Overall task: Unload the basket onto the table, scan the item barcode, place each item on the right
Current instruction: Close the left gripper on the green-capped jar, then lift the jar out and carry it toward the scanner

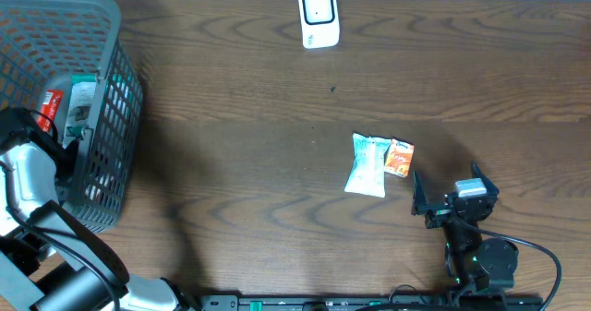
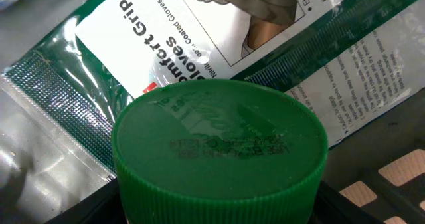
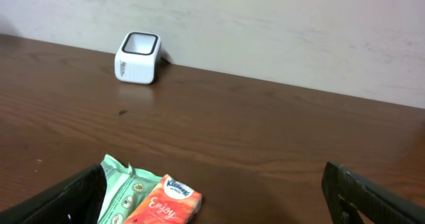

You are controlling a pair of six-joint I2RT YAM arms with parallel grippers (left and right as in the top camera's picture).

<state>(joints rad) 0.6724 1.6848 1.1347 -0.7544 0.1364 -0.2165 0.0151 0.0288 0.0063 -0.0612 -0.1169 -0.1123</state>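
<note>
Green ribbed cap [image 2: 219,151] fills your left wrist view, with a gloves packet [image 2: 199,31] behind it, inside the grey basket [image 1: 102,16] at the bench's left edge. Left end effector [image 1: 66,137] is down in there; can't tell its grip. The scan looks not yet done: lift and present are left. White scanner [image 1: 319,16] sits at the back edge. Right end effector [image 1: 454,198] is spread wide and empty beside two packets [image 1: 379,161].

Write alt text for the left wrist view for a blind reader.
A round green ribbed plastic cap fills the lower centre, close up. Behind it lies a green-edged plastic packet of gloves with a white label.
</note>
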